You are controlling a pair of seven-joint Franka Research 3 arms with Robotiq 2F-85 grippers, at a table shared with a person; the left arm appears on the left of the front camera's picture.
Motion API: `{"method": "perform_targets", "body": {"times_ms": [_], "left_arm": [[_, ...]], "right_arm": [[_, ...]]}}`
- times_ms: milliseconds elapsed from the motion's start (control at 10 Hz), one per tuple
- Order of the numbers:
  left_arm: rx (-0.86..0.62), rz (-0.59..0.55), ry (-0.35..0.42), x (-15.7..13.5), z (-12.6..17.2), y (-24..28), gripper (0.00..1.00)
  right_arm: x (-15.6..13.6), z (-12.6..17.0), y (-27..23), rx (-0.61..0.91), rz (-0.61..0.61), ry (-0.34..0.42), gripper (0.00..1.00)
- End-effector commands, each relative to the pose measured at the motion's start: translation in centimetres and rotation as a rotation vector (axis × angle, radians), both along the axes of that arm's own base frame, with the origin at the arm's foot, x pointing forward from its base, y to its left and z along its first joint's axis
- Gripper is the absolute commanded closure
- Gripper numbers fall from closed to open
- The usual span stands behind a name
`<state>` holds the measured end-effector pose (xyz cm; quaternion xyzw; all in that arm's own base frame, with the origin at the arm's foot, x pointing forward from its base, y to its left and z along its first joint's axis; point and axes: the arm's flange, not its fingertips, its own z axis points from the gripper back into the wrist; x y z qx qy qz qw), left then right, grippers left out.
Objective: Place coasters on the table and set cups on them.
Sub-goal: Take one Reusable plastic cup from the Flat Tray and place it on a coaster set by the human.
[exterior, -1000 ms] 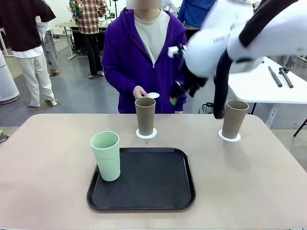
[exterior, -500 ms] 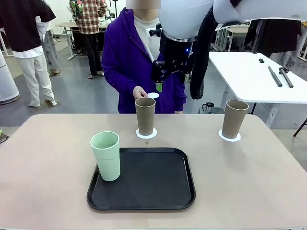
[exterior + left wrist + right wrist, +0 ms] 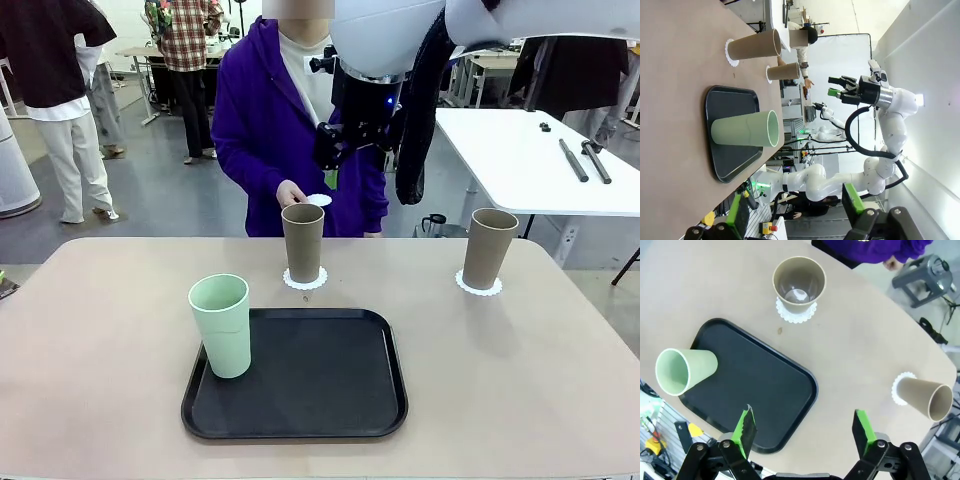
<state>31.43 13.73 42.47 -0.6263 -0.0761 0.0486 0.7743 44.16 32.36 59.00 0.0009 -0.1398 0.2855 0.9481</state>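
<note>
Open lab floor behind, and a white table (image 3: pixel 530 170) off to the right with dark rods (image 3: pixel 585 160) on it. The beige desk (image 3: pixel 100 330) is in front of me.

Two brown cups are done. The centre cup (image 3: pixel 303 240) sits on its coaster (image 3: pixel 305 281) and the right cup (image 3: pixel 490 245) on its coaster (image 3: pixel 478 288), well apart, presumably one per seat. The green cup (image 3: pixel 222 325) stands upright at the left edge of the black tray (image 3: pixel 320 385) with no coaster under it, so that one is left.

The person across the desk holds a third coaster (image 3: pixel 319 199) in a hand (image 3: pixel 291 192) just behind the centre cup. My guess is it's being offered or is about to be laid down.

My right end effector (image 3: pixel 805 435) hangs high over the desk looking straight down, jaws fully wide, nothing in them — fine for scouting, too high to grasp. My left end effector (image 3: pixel 795 210) looks along the desk top from the side, fingers apart, empty.

Print — none readable on the cups, tray or coasters.
</note>
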Motion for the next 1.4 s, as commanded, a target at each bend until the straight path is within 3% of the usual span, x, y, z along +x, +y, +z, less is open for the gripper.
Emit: {"method": "perform_targets", "body": {"times_ms": [0, 600, 700, 900, 1100, 1300], "left_arm": [[-0.010, 0.006, -0.010, 0.0, 0.2, 0.0, 0.00], [-0.010, 0.006, -0.010, 0.0, 0.2, 0.0, 0.00], [-0.010, 0.006, -0.010, 0.0, 0.2, 0.0, 0.00], [-0.010, 0.006, -0.010, 0.0, 0.2, 0.0, 0.00], [-0.010, 0.006, -0.010, 0.0, 0.2, 0.0, 0.00], [-0.010, 0.006, -0.010, 0.0, 0.2, 0.0, 0.00]], "right_arm": [[-0.1, -0.2, -0.1, 0.015, 0.001, -0.004, 0.00], [0.0, 0.0, 0.0, 0.000, 0.000, 0.000, 0.00], [-2.1, 0.3, -2.2, 0.006, -0.059, 0.037, 0.00], [-1.9, -1.7, -11.6, 0.160, -0.323, 0.147, 0.00], [-2.5, -4.0, -18.9, 0.235, -0.464, 0.180, 0.00], [-2.8, -6.2, -24.0, 0.194, -0.567, 0.179, 0.00]]}}
